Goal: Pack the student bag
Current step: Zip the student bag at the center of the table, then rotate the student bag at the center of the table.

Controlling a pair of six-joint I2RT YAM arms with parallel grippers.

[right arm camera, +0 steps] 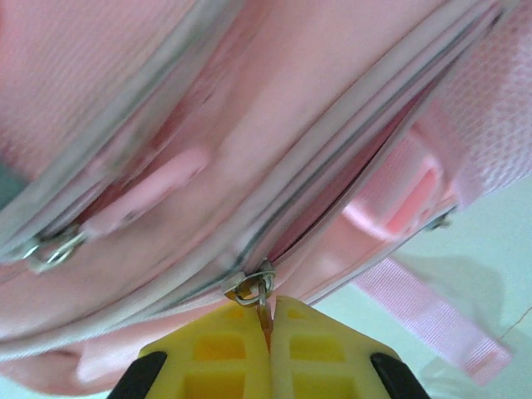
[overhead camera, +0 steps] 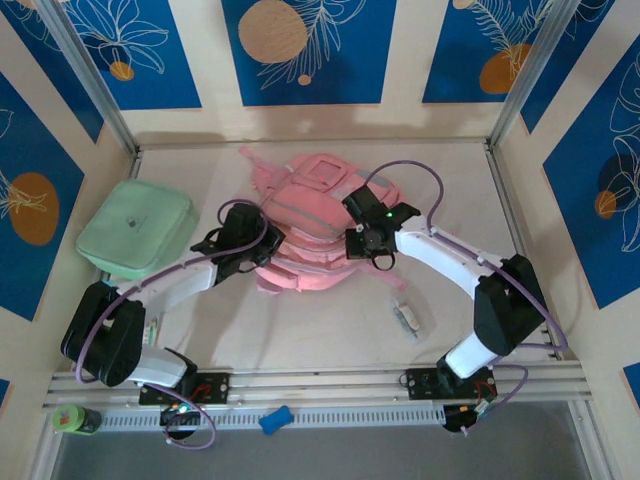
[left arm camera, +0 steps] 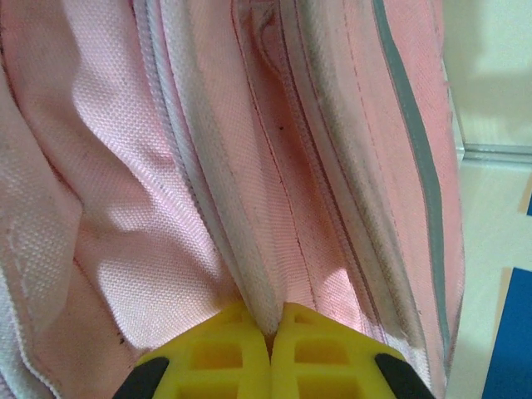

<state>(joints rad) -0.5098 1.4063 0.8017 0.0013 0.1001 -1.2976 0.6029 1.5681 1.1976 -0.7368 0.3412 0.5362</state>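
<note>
Pale table (overhead camera: 330,325), student bag (overhead camera: 310,210) at 12: L gripper (left arm camera: 270,337) pinches its fabric, R gripper (right arm camera: 268,320) clamps zip pull (right arm camera: 253,291); I fear bunching jams it.

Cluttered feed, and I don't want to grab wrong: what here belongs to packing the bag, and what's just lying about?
Job: bag; zip pull, pinched by right claw; left claw, shut on the bag.
Lying about: mint case, perhaps for packing; small packet; blue object; green bottle.
</note>
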